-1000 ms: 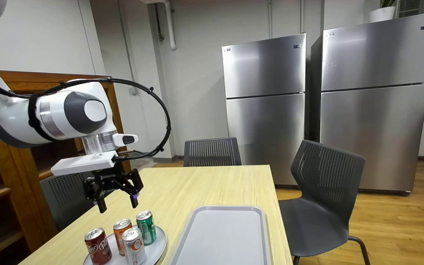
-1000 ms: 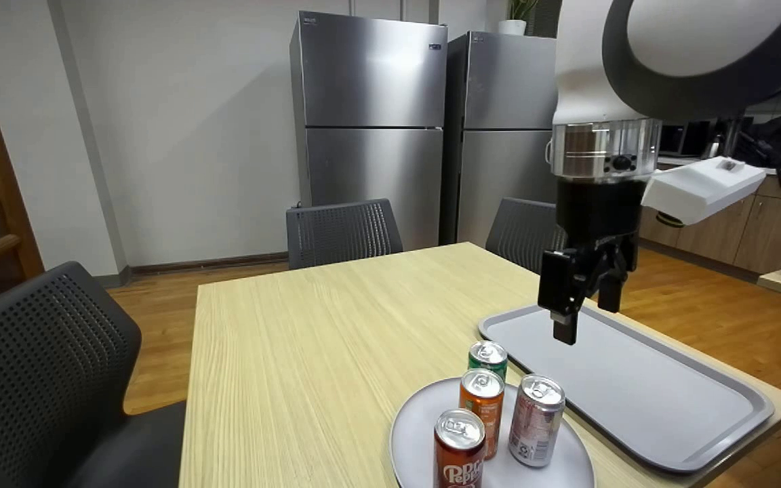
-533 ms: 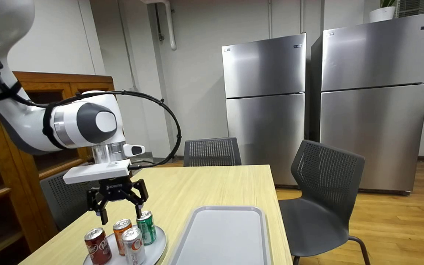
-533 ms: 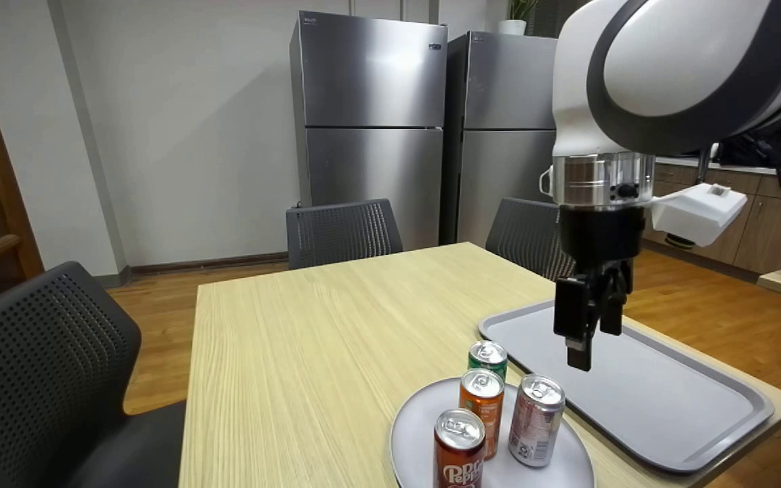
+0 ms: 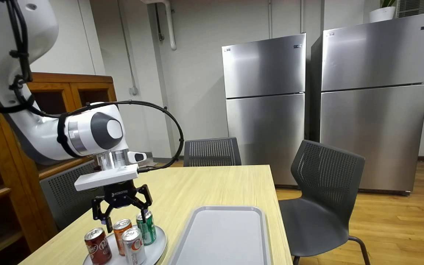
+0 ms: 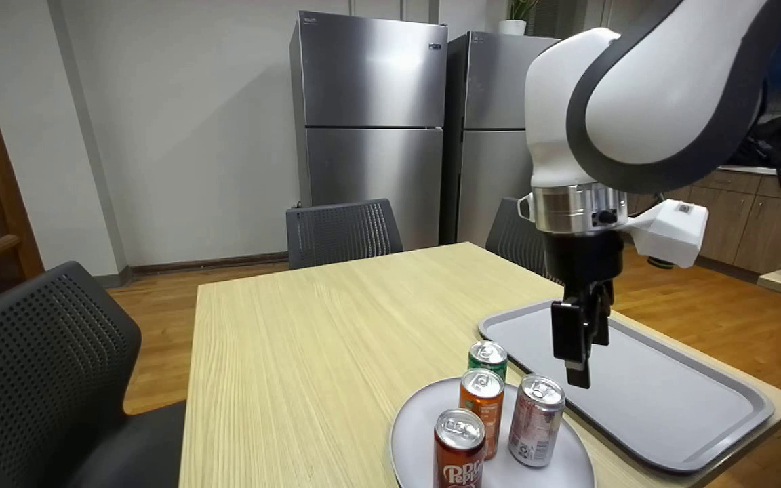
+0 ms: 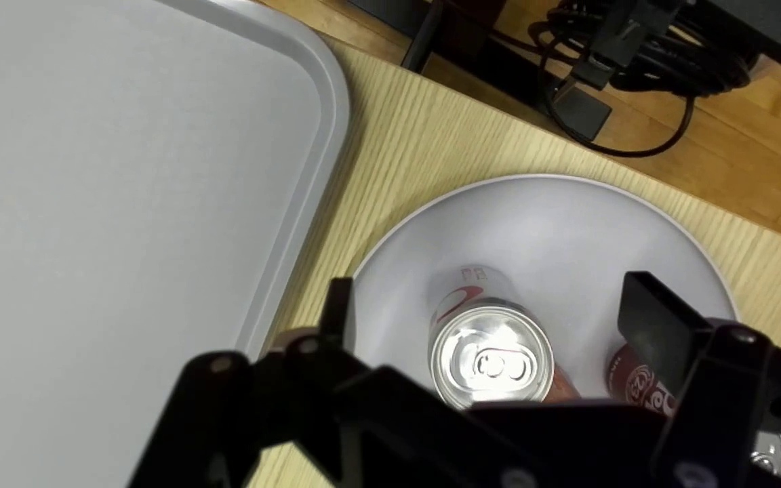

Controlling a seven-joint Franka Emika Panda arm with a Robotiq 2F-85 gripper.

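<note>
Orange can (image 7: pixel 561 388) — mostly hidden, wrist view

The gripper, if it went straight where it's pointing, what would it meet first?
Pointing down, the gripper would probably meet the silver can, seen between its open fingers in the wrist view, though depth is unclear.

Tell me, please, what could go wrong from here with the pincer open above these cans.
The silver can and orange can stand close together, so lowering the pincer might tip one. In the wrist view, one finger overlaps the red can, so it may clip it. The plate sits near the edge of the table, so a hard knock could shift it toward the drop.
</note>
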